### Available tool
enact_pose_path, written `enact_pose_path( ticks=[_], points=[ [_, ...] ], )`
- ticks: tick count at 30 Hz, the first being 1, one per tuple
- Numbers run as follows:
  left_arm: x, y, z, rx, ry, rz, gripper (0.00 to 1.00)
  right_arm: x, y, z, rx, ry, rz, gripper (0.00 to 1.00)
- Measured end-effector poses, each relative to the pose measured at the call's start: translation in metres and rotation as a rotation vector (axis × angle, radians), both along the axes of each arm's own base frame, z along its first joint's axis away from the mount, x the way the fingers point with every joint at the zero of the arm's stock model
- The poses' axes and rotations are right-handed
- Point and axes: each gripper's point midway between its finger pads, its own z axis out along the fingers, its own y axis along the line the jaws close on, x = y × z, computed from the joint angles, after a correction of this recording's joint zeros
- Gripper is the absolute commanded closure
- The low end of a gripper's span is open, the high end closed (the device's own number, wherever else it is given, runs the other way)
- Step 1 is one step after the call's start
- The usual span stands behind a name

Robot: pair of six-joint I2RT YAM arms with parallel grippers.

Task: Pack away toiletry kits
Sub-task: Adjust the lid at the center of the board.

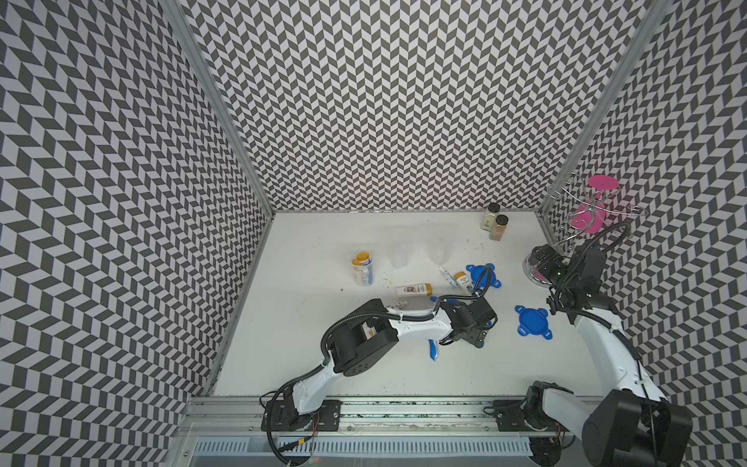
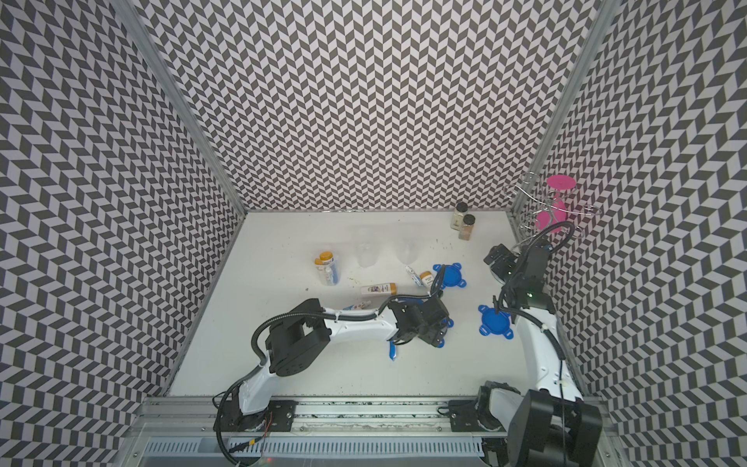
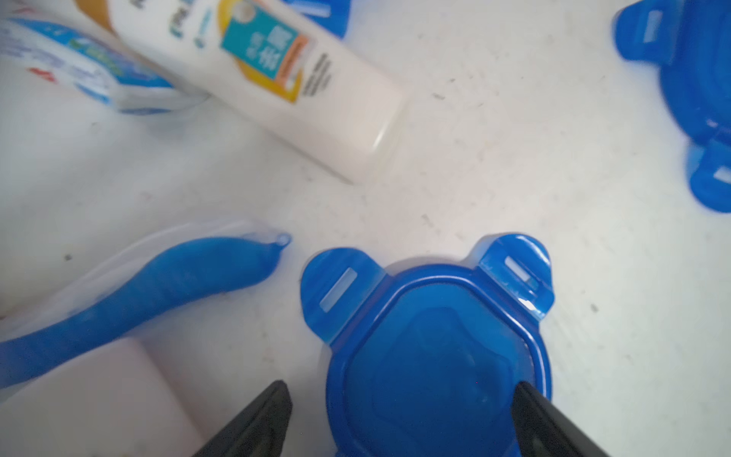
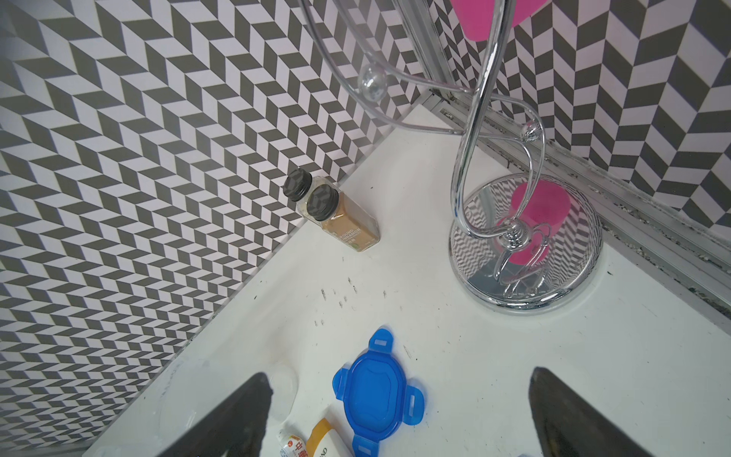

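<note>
Squarely between the spread jaws of the left gripper: a blue lid, flat on the white table, glossy, rounded, with slotted tabs sticking out; one fingertip clear of its rim, the opposite one over its edge, nothing pinched. Just beside that lid, a blue toothbrush in a clear wrapper, curved and blurred. Farther off, a white tube on its side, gold-and-teal label up, just beside a white-blue toothpaste tube. In a top view, a second lid and a third lid flat on the table, apart from each other, both right of the left arm. Toward the back left, a filled cup upright with gold-capped tubes poking out; near it an empty cup and another clear cup, both faint against the white. Right gripper wide apart and empty, above the table near the wire stand with pink discs; two spice jars against the back wall. In both top views, most of the blue lid hidden under the left wrist
</note>
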Motion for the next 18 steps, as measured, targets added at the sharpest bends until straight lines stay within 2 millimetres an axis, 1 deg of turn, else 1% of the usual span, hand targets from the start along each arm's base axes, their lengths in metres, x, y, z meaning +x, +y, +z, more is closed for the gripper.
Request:
enact_pose_path(
  ticks=[4, 6, 9, 10, 13, 15, 18],
  points=[
    [0.01, 0.033, 0.002, 0.008, 0.029, 0.015, 0.12, 0.002, 0.008, 0.002, 0.002, -0.008, 0.031, 0.0],
    [0.014, 0.049, 0.003, 0.019, 0.051, 0.015, 0.08, 0.003, 0.016, 0.004, 0.004, -0.003, 0.059, 0.0],
    [0.019, 0.06, 0.004, 0.037, 0.079, 0.004, 0.01, 0.002, 0.035, 0.01, 0.001, 0.015, 0.128, 0.0],
    [0.018, 0.061, 0.004, 0.042, 0.086, -0.004, 0.0, 0.0, 0.04, 0.011, 0.001, 0.019, 0.148, 0.0],
    [0.011, 0.059, 0.008, 0.055, 0.114, -0.051, 0.0, -0.018, 0.057, 0.015, 0.0, 0.027, 0.202, 0.0],
    [0.006, 0.05, 0.016, 0.045, 0.114, -0.095, 0.0, -0.032, 0.063, 0.024, -0.008, 0.01, 0.221, 0.0],
    [0.004, 0.032, 0.032, 0.01, 0.084, -0.165, 0.0, -0.047, 0.065, 0.036, -0.023, -0.018, 0.224, 0.0]
  ],
)
